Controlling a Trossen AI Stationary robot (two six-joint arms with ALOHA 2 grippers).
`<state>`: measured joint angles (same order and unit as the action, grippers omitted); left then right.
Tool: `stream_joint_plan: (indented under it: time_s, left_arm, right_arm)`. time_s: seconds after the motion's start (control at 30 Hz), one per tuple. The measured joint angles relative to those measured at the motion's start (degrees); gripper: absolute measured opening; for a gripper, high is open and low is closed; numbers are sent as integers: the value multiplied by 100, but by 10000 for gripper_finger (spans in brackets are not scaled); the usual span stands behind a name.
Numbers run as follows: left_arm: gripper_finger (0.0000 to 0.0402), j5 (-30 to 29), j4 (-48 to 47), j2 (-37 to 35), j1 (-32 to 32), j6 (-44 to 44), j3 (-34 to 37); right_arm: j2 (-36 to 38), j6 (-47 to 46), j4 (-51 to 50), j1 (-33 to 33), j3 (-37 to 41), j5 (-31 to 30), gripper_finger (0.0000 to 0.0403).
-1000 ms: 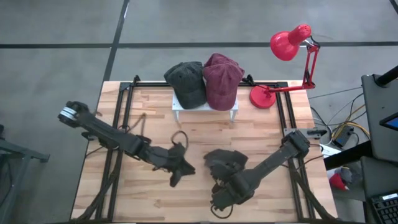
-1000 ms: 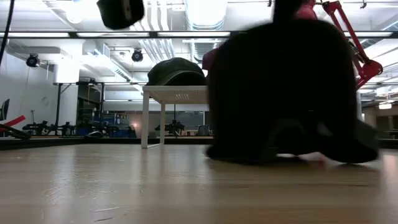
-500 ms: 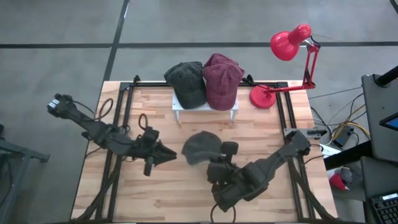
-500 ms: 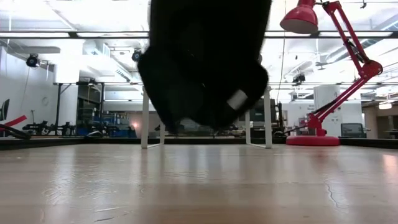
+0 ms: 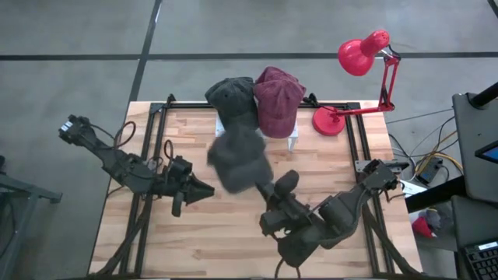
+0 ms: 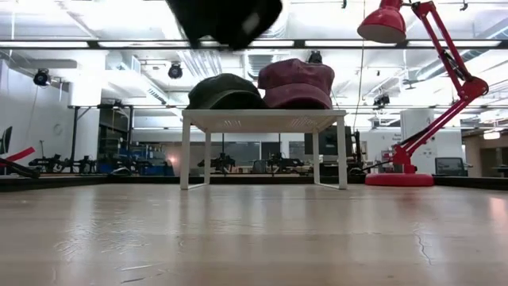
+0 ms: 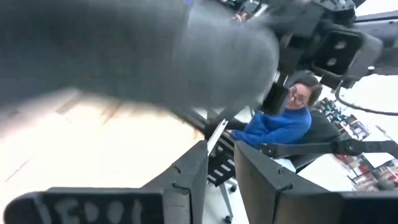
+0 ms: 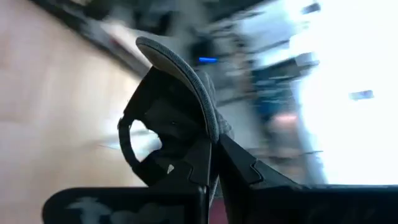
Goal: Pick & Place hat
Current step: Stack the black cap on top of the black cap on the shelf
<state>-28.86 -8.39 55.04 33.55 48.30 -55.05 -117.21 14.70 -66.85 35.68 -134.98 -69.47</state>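
Note:
A grey hat (image 5: 237, 158) hangs in the air above the table's middle, close to the white stand (image 5: 294, 141); in the low view the hat (image 6: 226, 16) shows at the top edge. My right gripper (image 5: 272, 187) is shut on it. A dark green hat (image 5: 233, 101) and a maroon hat (image 5: 277, 99) rest crown up on the stand. My left gripper (image 5: 207, 189) hovers left of the grey hat, its fingers (image 7: 186, 180) a little apart with nothing between them. My right gripper pinches the grey hat's curved brim edge (image 8: 210, 127) between its two fingers (image 8: 239, 165). It comes at the hat from the table's near right side, roughly level. The hat is lifted clear of the table, its dark inside and back strap opening (image 8: 135, 144) facing the wrist camera.
A red desk lamp (image 5: 362, 54) stands at the far right corner, its base (image 5: 329, 121) right of the stand. Black rails (image 5: 156, 148) run along the table's left and right sides. A seated person (image 7: 280, 121) in a blue top shows beyond the table.
My right gripper has risen and rolled its wrist, lifting the grey hat off the table and carrying it toward the far edge and the stand. My left gripper has drawn back toward the table's left edge and risen, away from the hat.

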Motion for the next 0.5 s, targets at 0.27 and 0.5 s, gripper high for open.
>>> stream_joint_plan:
  time_s: [0.27, 0.5]
  left_arm:
    - [96, -353, 898, -265, 6, -363, -6]
    - [96, -941, 2117, -560, 3, -1596, -291]
  right_arm:
    - [78, 3016, 1680, -151, -2, -1666, 11]
    - [348, 2907, 1835, -603, -2, -1923, 11]
